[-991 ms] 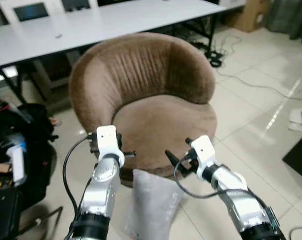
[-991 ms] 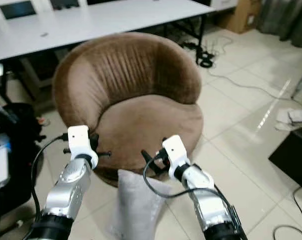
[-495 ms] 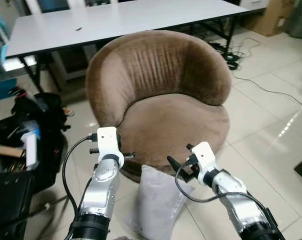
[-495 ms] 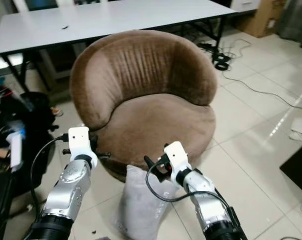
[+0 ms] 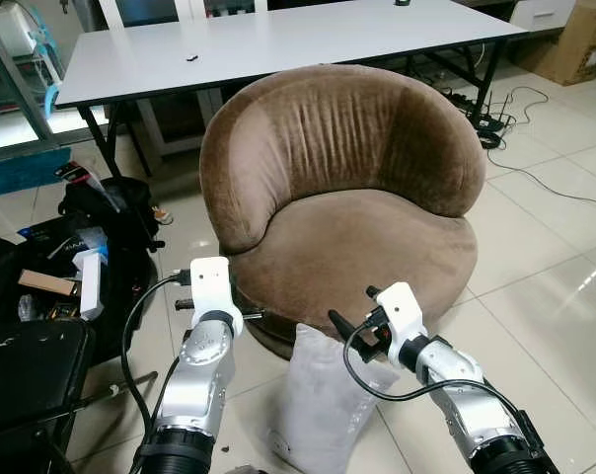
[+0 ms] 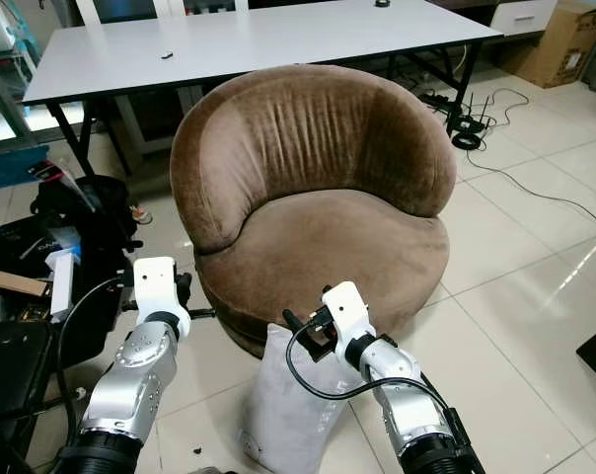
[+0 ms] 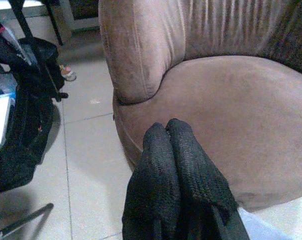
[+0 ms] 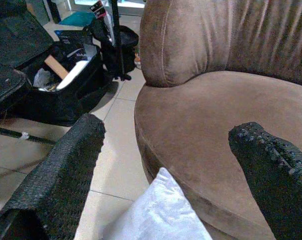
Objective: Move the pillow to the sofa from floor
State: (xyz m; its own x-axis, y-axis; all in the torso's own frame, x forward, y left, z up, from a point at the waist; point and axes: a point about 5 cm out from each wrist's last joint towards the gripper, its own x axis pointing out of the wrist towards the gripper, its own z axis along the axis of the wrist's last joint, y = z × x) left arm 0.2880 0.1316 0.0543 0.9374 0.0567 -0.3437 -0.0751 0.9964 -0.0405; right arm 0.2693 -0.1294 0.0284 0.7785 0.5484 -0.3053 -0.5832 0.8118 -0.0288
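A light grey pillow (image 5: 323,405) stands on the tiled floor, leaning against the front of the brown round sofa chair (image 5: 347,197). My right gripper (image 5: 343,324) hovers just above the pillow's top edge. In the right wrist view it (image 8: 167,127) is open, with the pillow's corner (image 8: 161,215) low between the fingers and untouched. My left gripper (image 5: 251,314) is held level to the left of the pillow, near the chair's base. In the left wrist view its fingers (image 7: 168,135) are pressed together with nothing in them, pointing at the seat cushion (image 7: 241,115).
A long white table (image 5: 278,39) stands behind the chair. An open black case with clutter (image 5: 41,336) and a black bag (image 5: 106,212) lie on the floor at the left. Cables (image 5: 535,148) trail across the tiles at the right, near a cardboard box (image 5: 579,44).
The camera has moved, so the chair now sits further right in the picture. Both arms keep the same pose, and the pillow still stands on the floor.
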